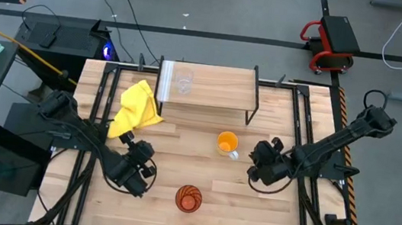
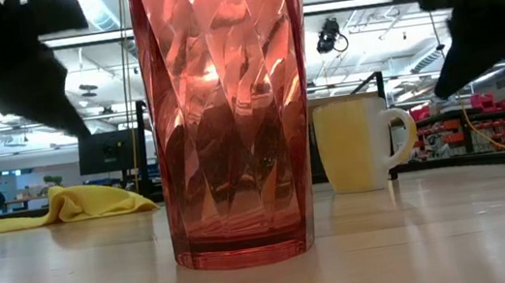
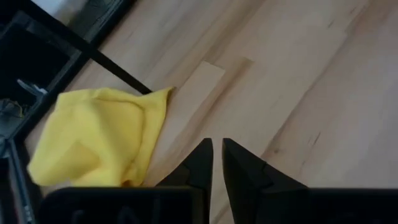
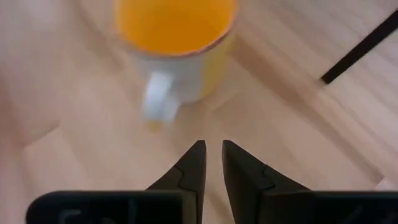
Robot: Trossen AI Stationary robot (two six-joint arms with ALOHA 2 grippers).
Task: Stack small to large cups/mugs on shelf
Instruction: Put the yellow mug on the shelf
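Observation:
The small clear glass (image 1: 183, 79) stands upright on the shelf (image 1: 219, 92), near its pale-strip end. The orange mug (image 1: 227, 143) with a white handle (image 4: 158, 102) stands on the tabletop in front of the shelf. The amber tumbler (image 1: 189, 199) stands nearer the table's near edge and fills the low view (image 2: 225, 116). My right gripper (image 4: 214, 149) hovers part open just right of the mug, pointing at its handle side. My left gripper (image 3: 217, 146) is shut over bare wood left of the tumbler, pointing right of the yellow cloth (image 3: 99, 146).
The yellow cloth (image 1: 136, 108) lies crumpled by the shelf's left front leg (image 3: 106, 62). Black rails run along the table's left and right sides. Bare wood lies between mug and tumbler. The shelf's board right of the glass holds nothing.

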